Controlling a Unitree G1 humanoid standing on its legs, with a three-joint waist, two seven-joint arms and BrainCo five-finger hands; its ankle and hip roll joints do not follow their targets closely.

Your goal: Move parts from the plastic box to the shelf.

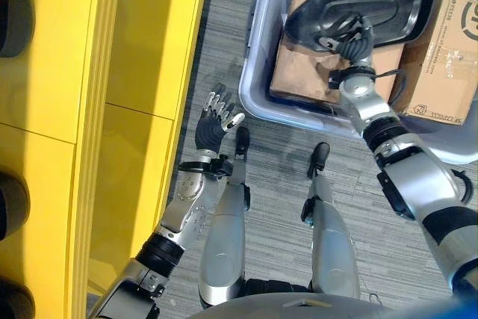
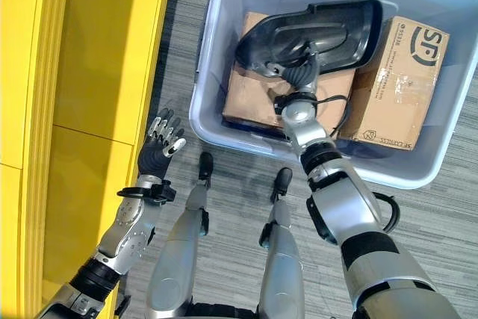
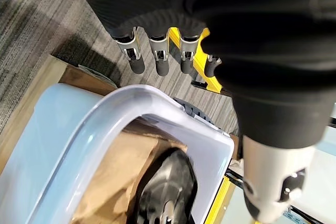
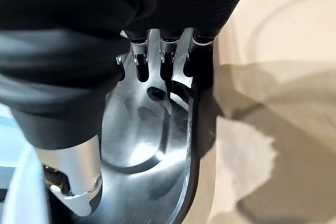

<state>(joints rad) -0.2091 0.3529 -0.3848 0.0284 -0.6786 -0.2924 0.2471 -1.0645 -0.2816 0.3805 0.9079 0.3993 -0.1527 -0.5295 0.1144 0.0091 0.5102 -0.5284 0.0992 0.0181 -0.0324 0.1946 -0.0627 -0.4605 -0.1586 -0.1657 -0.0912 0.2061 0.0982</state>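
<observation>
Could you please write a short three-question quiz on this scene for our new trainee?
1. True or false: the black moulded plastic part lies on the yellow shelf.
2. Which hand reaches into the pale blue plastic box: A) the left hand, B) the right hand?
3. Fill in: under the black part lie brown ___ boxes.

Key: 1. False; it rests inside the plastic box. 2. B; the right hand's fingers lie on the black part, while the left hand hangs open over the grey floor beside the shelf. 3. Cardboard.
</observation>
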